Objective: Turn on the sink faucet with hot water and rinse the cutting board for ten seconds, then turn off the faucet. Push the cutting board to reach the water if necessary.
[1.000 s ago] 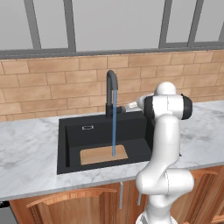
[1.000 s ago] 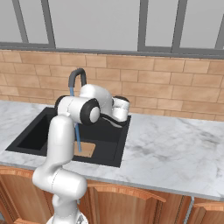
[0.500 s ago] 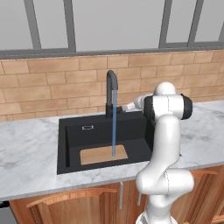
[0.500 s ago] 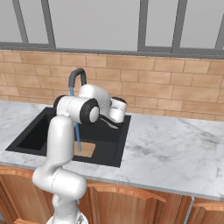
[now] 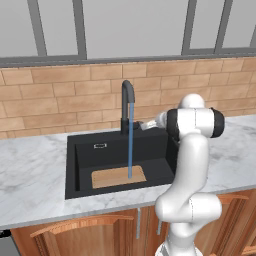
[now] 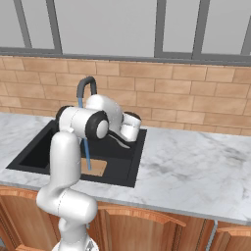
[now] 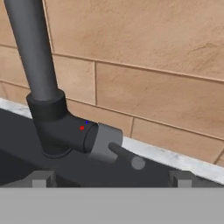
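In your left base view, the water (image 5: 130, 140) is running as a thin blue stream from the faucet (image 5: 127, 106) straight down onto the cutting board (image 5: 118, 176), which is lying flat on the floor of the sink (image 5: 80, 165), toward its front. The stream is landing near the board's right end. The arm is reaching left, with the gripper (image 5: 145, 125) sitting just right of the faucet's base.

In your right base view, the arm is bending over the sink (image 6: 37, 152) and hiding much of it. You are seeing the faucet (image 6: 86, 86) curving up behind the arm, the water (image 6: 87, 154) dropping below it, and part of the cutting board (image 6: 96, 167) under the stream.

In your hand view, the fingertips (image 7: 41, 178) are standing wide apart and gripping nothing. Between them, you are looking at the faucet (image 7: 50, 113) base and its lever (image 7: 126, 155), which is jutting out toward the camera from the grey side collar. Brick wall (image 7: 153, 65) is sitting behind.
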